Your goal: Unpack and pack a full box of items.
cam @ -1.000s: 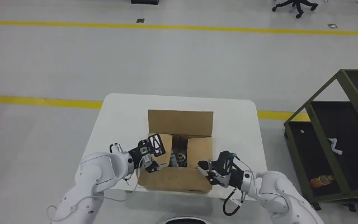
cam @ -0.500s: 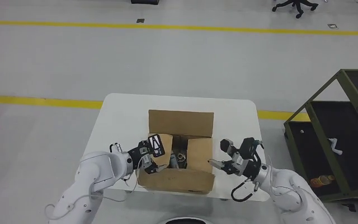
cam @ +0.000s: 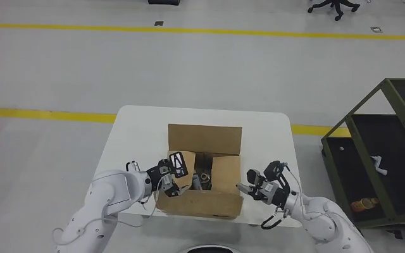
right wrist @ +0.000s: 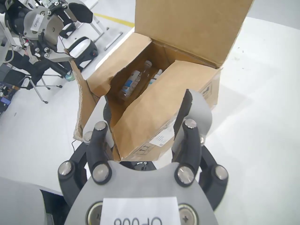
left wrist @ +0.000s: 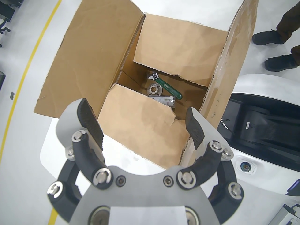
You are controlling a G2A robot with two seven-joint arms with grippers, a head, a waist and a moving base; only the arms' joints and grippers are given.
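The box (cam: 204, 169) of brown cardboard stands in the middle of the white table (cam: 136, 133), nearer to the robot's edge. Its far flap stands upright, and the two side flaps lean inward over the opening and have torn edges. Inside, on the bottom, lie a green-handled wrench (left wrist: 166, 88), a metal flange (left wrist: 154, 90) touching it, and a clear bottle (right wrist: 133, 81). The left gripper (left wrist: 139, 112) hangs just above the left side flap with its jaws spread wide and holding nothing. The right gripper (right wrist: 147, 105) is at the right near corner of the box. Its jaws are also spread, with nothing between them.
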